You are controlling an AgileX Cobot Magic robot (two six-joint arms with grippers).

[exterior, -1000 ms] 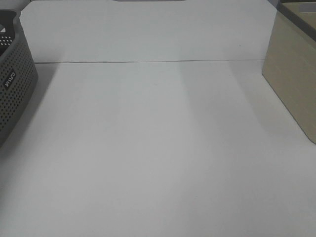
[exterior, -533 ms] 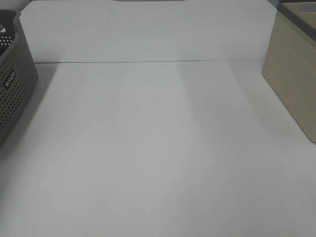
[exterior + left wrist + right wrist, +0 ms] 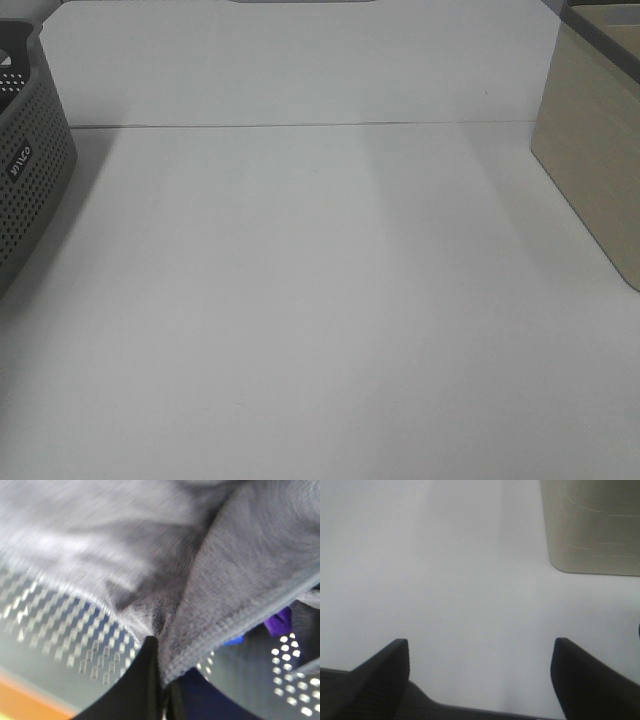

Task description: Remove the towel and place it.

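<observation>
In the left wrist view the towel [image 3: 150,555], a dark grey-navy soft cloth with a hemmed edge, fills most of the frame. It hangs bunched against the perforated wall of the grey basket [image 3: 75,630]. My left gripper [image 3: 162,667] is shut on a fold of the towel, with the cloth pinched between its black fingers. The basket's corner shows at the left edge of the high view [image 3: 25,170]. The towel and both grippers are out of that view. My right gripper [image 3: 480,665] is open and empty over the white table.
A beige box [image 3: 590,170] stands at the table's right side and also shows in the right wrist view [image 3: 592,525]. Purple and blue cloth [image 3: 277,622] lies in the basket behind the towel. A white table [image 3: 320,300] spreads between basket and box.
The grey basket shifts very slightly at the left edge of the high view. Nothing else differs there.
</observation>
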